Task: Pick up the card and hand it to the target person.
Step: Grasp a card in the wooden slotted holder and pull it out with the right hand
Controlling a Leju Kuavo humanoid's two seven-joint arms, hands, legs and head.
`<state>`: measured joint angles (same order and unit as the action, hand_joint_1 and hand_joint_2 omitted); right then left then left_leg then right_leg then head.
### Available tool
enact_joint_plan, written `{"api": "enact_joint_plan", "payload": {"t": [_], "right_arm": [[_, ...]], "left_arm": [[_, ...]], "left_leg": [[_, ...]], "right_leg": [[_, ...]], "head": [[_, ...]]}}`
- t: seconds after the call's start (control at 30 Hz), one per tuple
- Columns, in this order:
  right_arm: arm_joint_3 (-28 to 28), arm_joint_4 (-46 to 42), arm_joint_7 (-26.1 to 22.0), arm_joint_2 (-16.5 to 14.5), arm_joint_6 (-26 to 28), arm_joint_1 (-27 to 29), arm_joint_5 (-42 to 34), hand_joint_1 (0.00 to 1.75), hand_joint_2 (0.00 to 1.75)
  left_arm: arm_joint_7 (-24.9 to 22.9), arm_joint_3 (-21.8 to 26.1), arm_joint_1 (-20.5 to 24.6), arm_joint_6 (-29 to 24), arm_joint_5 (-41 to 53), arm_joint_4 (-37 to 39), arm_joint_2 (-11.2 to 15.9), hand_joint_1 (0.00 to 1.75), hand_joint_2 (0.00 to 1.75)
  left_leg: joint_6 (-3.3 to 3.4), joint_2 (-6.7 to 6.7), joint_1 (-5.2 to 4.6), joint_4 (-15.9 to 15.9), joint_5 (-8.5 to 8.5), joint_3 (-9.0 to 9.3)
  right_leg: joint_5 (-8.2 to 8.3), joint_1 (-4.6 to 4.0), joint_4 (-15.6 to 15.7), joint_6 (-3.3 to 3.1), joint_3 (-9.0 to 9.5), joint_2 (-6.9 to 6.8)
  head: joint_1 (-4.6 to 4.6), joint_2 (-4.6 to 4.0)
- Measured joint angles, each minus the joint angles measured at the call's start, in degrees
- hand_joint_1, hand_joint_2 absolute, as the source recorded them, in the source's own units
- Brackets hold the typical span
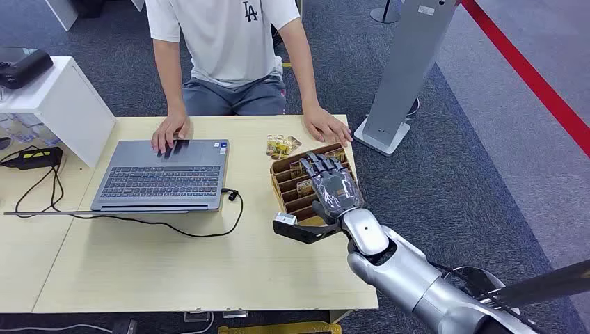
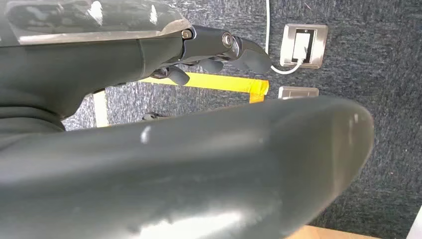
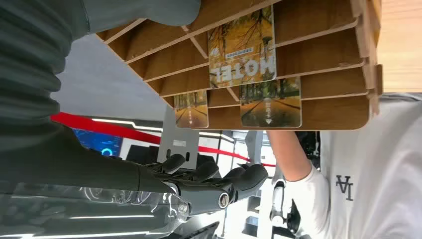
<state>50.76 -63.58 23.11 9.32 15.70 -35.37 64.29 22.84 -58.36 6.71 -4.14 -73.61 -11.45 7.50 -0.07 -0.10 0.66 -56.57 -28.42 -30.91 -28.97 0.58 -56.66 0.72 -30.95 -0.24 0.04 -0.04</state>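
Note:
A slotted wooden card holder [image 1: 286,182] stands on the table's right side. It holds yellow hotel cards [image 1: 304,186], seen close in the right wrist view as one large card [image 3: 242,50] and two lower ones [image 3: 271,102]. A few loose cards [image 1: 281,146] lie just behind the holder. My right hand [image 1: 332,186] hovers flat over the holder with fingers [image 3: 219,181] spread and nothing in them. My left hand [image 2: 219,50] hangs beside the table over the carpet, holding nothing. The person [image 1: 229,42] sits across the table, one hand [image 1: 328,127] resting near the loose cards.
An open grey laptop [image 1: 163,174] sits left of the holder, its black cable [image 1: 174,226] looping across the table; the person's other hand rests on it. A white box [image 1: 62,104] stands at the far left. A grey pillar stand [image 1: 403,76] rises off the table's right edge.

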Motion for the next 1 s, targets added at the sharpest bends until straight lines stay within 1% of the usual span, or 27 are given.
{"api": "enact_joint_plan", "payload": {"t": [0.2, 0.53, 0.63, 0.67, 0.7, 0.8, 0.93, 1.0], "right_arm": [[0.67, 0.95, -0.49, -0.78, 0.34, -0.37, -0.27, 0.34, 1.75], [1.79, 2.54, -0.76, -1.52, 0.38, -0.53, -1.04, 0.52, 1.75], [1.98, 2.92, -0.81, -1.54, 0.38, -0.54, -1.04, 0.79, 1.75], [2.04, 3.03, -0.82, -1.54, 0.38, -0.54, -1.04, 0.86, 1.75], [2.09, 3.14, -0.82, -1.54, 0.38, -0.54, -1.04, 0.86, 1.75], [2.21, 3.39, -0.82, -1.6, 0.43, -0.61, -1.16, 0.78, 1.75], [2.45, 3.65, -0.83, -1.72, 0.5, -0.94, -1.72, 0.74, 1.75], [2.59, 3.73, -0.82, -1.73, 0.51, -1.04, -1.93, 0.66, 1.75]], "left_arm": [[0.0, 0.0, 0.0, -0.04, 0.0, 0.0, -0.02, 0.0, 0.0], [0.0, 0.0, -0.01, -0.14, 0.0, 0.0, -0.02, 0.0, 0.0], [0.0, 0.0, -0.04, -0.14, 0.01, 0.0, -0.02, 0.0, 0.0], [0.0, 0.0, -0.04, -0.14, 0.01, 0.0, -0.02, 0.0, 0.0], [0.0, 0.0, -0.05, -0.14, 0.02, 0.0, -0.02, 0.0, 0.0], [0.0, 0.0, -0.05, -0.15, 0.01, 0.0, -0.02, 0.0, 0.0], [0.0, 0.0, -0.07, -0.21, 0.0, 0.0, -0.04, 0.0, 0.0], [0.0, 0.0, -0.08, -0.23, 0.0, 0.0, -0.04, 0.0, 0.0]], "left_leg": [[0.0, 0.0, 0.0, 0.0, 0.0, 0.01], [0.0, 0.0, 0.0, 0.0, 0.0, 0.01], [0.0, 0.0, 0.0, 0.0, 0.0, 0.01], [0.0, 0.0, 0.0, 0.0, 0.0, 0.01], [0.0, 0.0, 0.0, 0.0, 0.0, 0.01], [0.0, 0.0, 0.0, 0.0, 0.0, 0.02], [0.0, 0.0, 0.0, 0.0, 0.0, 0.03], [0.0, 0.0, 0.0, 0.0, 0.0, 0.03]], "right_leg": [[0.0, 0.0, 0.0, 0.0, 0.0, 0.0], [0.0, 0.0, 0.0, 0.0, 0.0, 0.0], [0.0, 0.0, 0.0, 0.0, 0.0, 0.0], [0.0, 0.0, 0.0, 0.0, 0.0, 0.0], [0.0, 0.0, 0.0, 0.0, 0.0, 0.0], [0.0, 0.0, 0.0, 0.0, 0.0, 0.0], [0.0, 0.0, 0.0, 0.0, 0.01, 0.0], [0.0, 0.0, 0.0, 0.0, 0.01, 0.0]], "head": [[-0.03, 0.0], [-0.01, 0.0], [-0.02, 0.0], [-0.02, 0.0], [-0.03, 0.0], [-0.02, 0.0], [-0.03, 0.0], [-0.02, 0.0]]}}
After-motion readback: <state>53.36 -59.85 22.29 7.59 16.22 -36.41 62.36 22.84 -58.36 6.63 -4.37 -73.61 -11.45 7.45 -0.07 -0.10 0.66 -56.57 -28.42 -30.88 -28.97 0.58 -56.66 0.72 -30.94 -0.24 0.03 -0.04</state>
